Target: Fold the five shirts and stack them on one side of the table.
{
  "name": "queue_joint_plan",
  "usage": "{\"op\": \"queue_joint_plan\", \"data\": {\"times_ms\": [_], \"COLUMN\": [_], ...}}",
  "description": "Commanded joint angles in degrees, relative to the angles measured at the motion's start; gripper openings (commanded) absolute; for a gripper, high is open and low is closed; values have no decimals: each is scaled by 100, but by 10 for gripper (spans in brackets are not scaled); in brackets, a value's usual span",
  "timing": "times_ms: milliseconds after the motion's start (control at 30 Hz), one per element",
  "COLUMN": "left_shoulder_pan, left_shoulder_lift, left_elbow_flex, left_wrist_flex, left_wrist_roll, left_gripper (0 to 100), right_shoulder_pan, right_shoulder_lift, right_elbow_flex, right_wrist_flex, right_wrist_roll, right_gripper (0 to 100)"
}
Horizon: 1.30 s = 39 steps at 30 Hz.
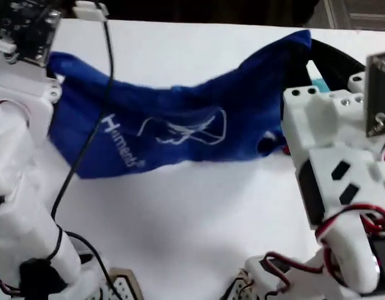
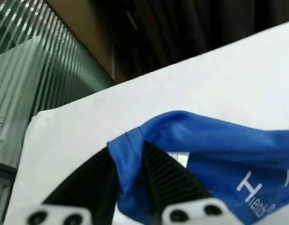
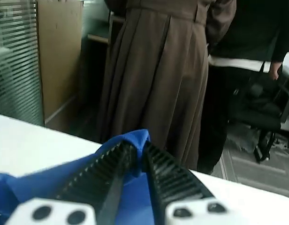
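My left gripper (image 2: pixel 130 147) was clamped on a hemmed edge of the blue cloth shirt with white print (image 1: pixel 167 134). The fabric was pinched between its black ridged fingers (image 2: pixel 168 173). My right gripper (image 3: pixel 137 149) was closed on the shirt's other end, and a blue tip poked out past its fingertips. The shirt stretched between my two arms across the far half of the white table (image 1: pixel 199 212), printed side up.

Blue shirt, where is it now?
In the high view the blue shirt spans the far half of the table, its ends pinched by the left gripper and the right gripper.
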Motion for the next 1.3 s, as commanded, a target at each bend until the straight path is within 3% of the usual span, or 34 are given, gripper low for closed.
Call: {"op": "queue_joint_plan", "data": {"times_ms": [0,467,833,1267], "left_shoulder_pan": [-202,-404,-396,-404], "left_shoulder_lift": [-211,-264,-1635,-2242], "left_elbow_flex": [-189,-207,1042,1209], "left_wrist_flex": [88,97,53,35], "left_wrist_roll": [-9,229,299,299], "left_gripper": [27,27,27,27], "right_shoulder_pan": [-13,-13,22,-13], "right_shoulder_lift": [-198,-409,-980,-1191], "right_elbow_flex": [-316,-659,-659,-457], "right_wrist_flex": [-13,66,-127,-101], "right_wrist_roll": [0,-18,9,-35], "right_gripper": [18,18,18,18]}}
